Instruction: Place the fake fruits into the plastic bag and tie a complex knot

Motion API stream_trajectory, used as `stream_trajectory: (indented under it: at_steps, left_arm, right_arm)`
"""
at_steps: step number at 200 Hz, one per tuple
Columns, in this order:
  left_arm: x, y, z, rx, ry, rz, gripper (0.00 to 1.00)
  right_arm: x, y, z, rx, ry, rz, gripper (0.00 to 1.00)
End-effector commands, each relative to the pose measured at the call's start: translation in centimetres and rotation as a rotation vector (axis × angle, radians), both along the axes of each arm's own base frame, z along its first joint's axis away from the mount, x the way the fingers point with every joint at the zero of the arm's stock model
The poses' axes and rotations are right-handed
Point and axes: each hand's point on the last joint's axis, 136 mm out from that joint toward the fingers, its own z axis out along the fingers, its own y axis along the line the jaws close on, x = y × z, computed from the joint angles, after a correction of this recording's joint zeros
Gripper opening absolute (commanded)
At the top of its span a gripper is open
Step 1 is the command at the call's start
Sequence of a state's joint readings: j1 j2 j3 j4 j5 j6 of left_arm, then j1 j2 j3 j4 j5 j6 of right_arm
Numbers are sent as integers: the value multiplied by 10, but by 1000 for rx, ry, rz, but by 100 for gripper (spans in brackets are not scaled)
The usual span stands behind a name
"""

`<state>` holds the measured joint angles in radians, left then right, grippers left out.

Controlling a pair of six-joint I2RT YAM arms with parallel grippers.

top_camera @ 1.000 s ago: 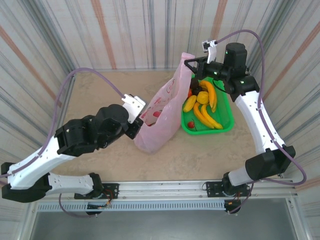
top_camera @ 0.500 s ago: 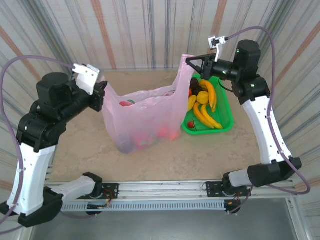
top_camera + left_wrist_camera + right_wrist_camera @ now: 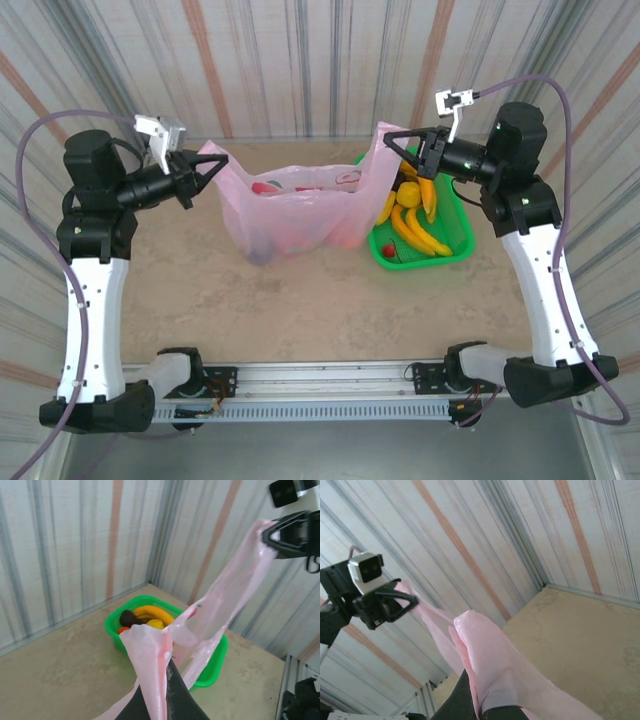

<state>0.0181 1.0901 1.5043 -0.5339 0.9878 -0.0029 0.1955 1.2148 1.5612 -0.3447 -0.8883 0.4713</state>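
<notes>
Your left gripper (image 3: 205, 170) is closed on one handle of the plastic bag (image 3: 295, 215), and your right gripper (image 3: 396, 143) is clamped on the other. The bag is stretched wide between them over the table (image 3: 300, 310). It is pink and translucent, and red and dark fruits (image 3: 300, 238) show through its wall. The top view shows bananas (image 3: 412, 225) in the green tray (image 3: 455, 252) just beside the bag. Each wrist view shows the opposite gripper pinching its strip against the striped wall (image 3: 60, 555).

Translucent pink bag (image 3: 300, 215), yellow bananas (image 3: 418, 232), green tray (image 3: 458, 250) (beige marbled table (image 3: 330, 300), grey-and-orange striped walls (image 3: 300, 70))
</notes>
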Motion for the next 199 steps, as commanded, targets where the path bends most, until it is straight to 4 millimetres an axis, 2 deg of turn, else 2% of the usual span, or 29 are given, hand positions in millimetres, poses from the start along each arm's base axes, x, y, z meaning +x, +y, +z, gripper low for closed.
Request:
stream_trajectory:
  at_steps: [1,35,78,119,140,172,199]
  left_arm:
    - [-16,-10,21,-29,-111,-123,0]
    - [-1,-12,1,-40,-102,-152,0]
    - [16,-14,-25,-41,-64,-189,0]
    - [20,-17,-31,-43,-70,-244,0]
    - [30,-16,-39,-41,-45,-235,0]
    - [41,-17,-43,-59,-7,-255,0]
    - [46,-16,-47,-50,7,-234,0]
  right_arm:
    - [-3,-3,-4,10,24,-3,0]
    - [13,-7,-25,-14,74,-19,0]
    - [22,-3,-28,-4,78,30,0]
    - [41,-8,-36,-7,113,21,0]
    - [48,-11,-38,-5,121,17,1]
    - [52,-17,-38,-1,139,27,13]
    - [42,-30,-31,-5,118,-4,26]
